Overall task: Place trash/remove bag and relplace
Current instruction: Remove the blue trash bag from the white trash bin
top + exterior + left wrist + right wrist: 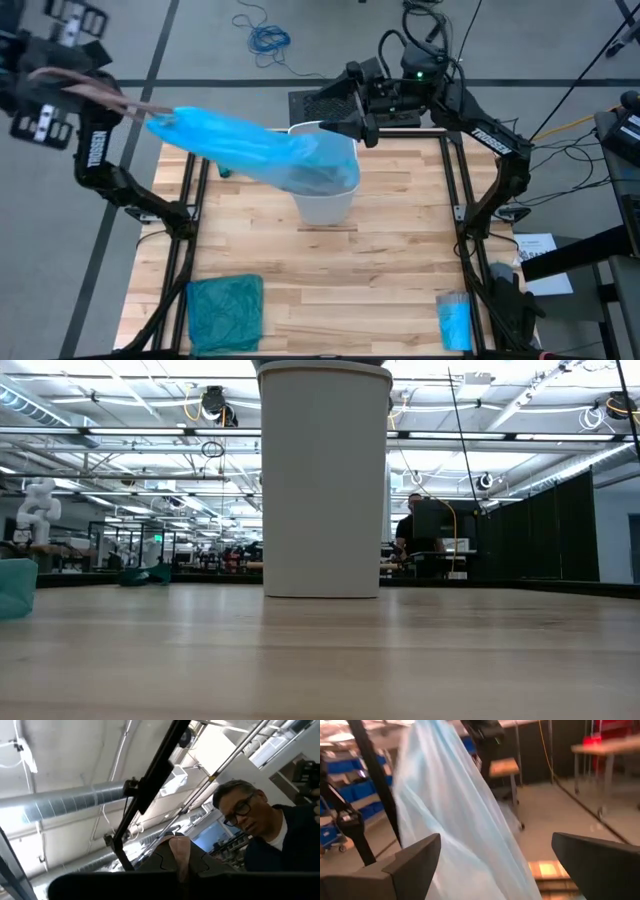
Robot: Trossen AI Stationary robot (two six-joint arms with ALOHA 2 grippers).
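Bag: you see the sky-blue bag stretched from the white bin up toward the far left corner.
Left gripper: your left gripper is clamped tight on the bag's drawn-out top.
Right gripper: your right gripper hangs above the bin's far rim, fingers spread wide, holding nothing.
Elsewhere: teal bag near-left, blue roll near-right.

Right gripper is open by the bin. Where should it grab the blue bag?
Probably the bag just above the bin rim, from the right gripper's back side. The left gripper already holds the far end, stretching it taut there.
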